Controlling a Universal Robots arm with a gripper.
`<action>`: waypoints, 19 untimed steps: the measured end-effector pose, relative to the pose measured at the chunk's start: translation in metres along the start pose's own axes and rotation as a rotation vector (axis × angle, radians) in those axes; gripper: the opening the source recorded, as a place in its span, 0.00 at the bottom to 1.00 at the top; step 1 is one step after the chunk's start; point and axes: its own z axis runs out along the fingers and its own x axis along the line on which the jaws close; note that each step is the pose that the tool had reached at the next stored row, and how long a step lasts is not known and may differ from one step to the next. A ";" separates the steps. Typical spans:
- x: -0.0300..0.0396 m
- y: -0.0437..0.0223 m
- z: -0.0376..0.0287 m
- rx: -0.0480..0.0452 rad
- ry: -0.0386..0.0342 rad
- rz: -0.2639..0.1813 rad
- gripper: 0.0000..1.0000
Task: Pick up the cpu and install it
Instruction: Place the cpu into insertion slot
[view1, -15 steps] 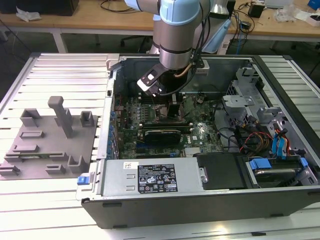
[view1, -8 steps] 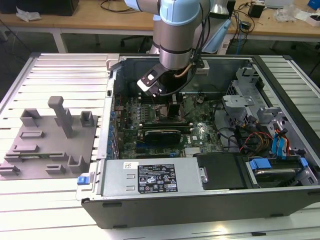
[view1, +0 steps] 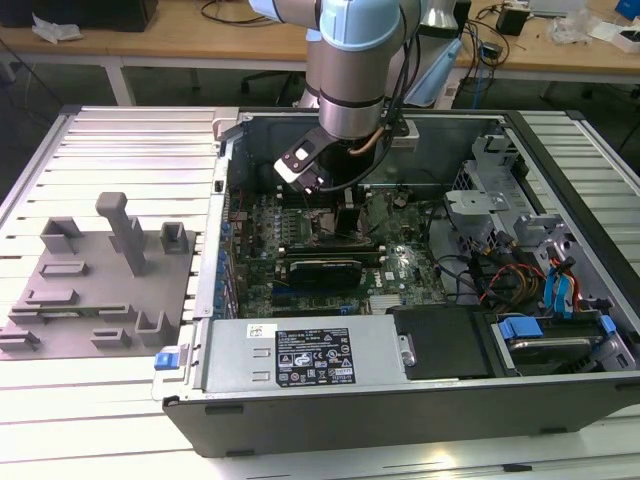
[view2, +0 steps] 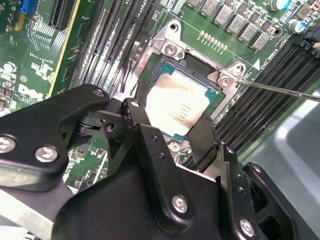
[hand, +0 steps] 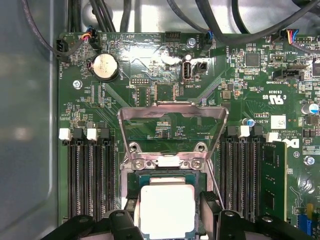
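The cpu (view2: 175, 102) (hand: 167, 207), a small square chip with a pale silver top, lies in or just over the metal-framed socket (view2: 172, 50) on the green motherboard. My gripper (view2: 168, 116) (hand: 170, 206) reaches down into the open computer case (view1: 400, 400) in the exterior view. Its two black fingers are on opposite sides of the chip, not yet shut on it. The socket's load plate (hand: 172, 112) is swung up and open beyond the chip, and the thin lever rod (view2: 280, 90) sticks out sideways.
Memory slots (hand: 90, 175) flank the socket on both sides. A long black card (view1: 325, 270) lies across the board nearer the power supply (view1: 310, 355). A grey moulded tray (view1: 100, 290) sits on the slatted table at the exterior view's left. Cables and drive bays (view1: 540, 290) fill the case's right.
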 end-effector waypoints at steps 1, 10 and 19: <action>0.0000 0.0000 -0.0001 -0.0001 0.0004 0.000 0.60; 0.0000 0.0000 -0.0002 0.0000 0.0007 0.000 0.60; 0.0002 -0.0009 -0.0013 -0.0013 0.0030 0.000 0.11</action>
